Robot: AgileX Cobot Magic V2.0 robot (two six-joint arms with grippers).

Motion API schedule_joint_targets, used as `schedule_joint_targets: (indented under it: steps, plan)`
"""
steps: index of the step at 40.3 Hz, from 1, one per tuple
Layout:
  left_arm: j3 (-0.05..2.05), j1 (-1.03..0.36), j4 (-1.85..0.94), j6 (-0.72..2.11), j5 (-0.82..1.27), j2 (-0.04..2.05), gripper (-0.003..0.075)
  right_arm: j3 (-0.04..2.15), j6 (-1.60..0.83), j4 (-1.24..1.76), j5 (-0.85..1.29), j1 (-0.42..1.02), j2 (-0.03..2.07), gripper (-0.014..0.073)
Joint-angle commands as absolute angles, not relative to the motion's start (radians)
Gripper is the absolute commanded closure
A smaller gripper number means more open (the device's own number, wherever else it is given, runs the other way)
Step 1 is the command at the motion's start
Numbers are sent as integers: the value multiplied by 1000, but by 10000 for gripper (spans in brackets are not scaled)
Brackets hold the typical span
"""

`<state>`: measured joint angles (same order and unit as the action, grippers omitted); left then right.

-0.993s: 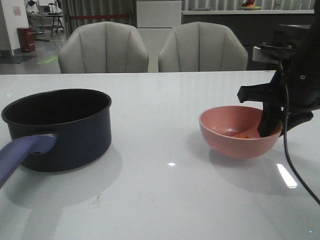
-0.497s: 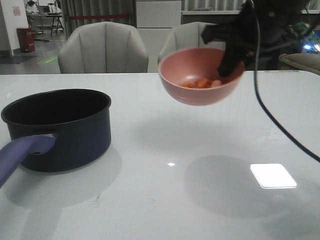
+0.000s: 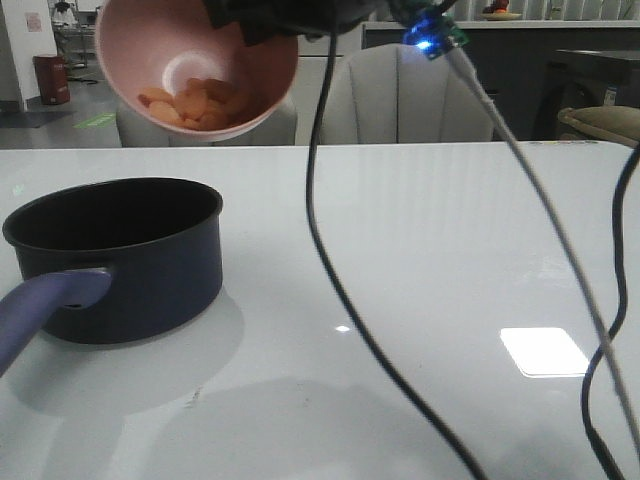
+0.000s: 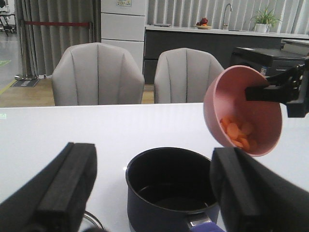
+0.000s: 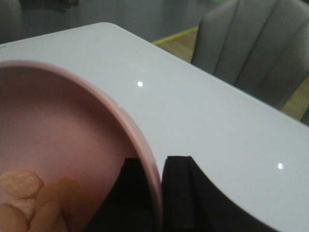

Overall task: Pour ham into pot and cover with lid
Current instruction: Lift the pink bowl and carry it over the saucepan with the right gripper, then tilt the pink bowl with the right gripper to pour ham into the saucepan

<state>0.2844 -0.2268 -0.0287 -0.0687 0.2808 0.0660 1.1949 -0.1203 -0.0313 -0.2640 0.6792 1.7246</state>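
A glossy white table (image 3: 400, 250) carries the scene. The dark navy pot (image 3: 120, 255) stands directly on it near the left side, its blue-purple handle (image 3: 40, 310) reaching toward the camera. A glass-like edge, possibly the lid (image 4: 94, 221), lies just beside the pot

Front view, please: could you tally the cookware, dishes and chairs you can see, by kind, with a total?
Pots: 1, the dark navy pot
Bowls: 1, the pink bowl held tilted by the right gripper, ham inside
Chairs: 2, grey chairs
Lids: 0 in view
Total: 4
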Motion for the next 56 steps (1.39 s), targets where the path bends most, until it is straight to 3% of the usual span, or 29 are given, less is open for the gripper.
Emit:
schedule_joint_targets:
  steps: [1,13,20,35,56]
  plan:
    - [311,-237,-33,-65,210,77,188,1219,-213,-61,-513,708,1721,445]
    - [311,-237,-33,-65,210,77,188,1255,-654,152,-713,776,1865,454]
    - [311,-237,-33,-65,210,77,188,1255,-945,279,-933,827,1932,454]
    - [311,-237,-33,-65,210,77,188,1255,-1225,197,-1210,852,2041,454]
    - [311,-237,-33,-65,210,77,188,1255,-1187,198,-1279,852,2049,454]
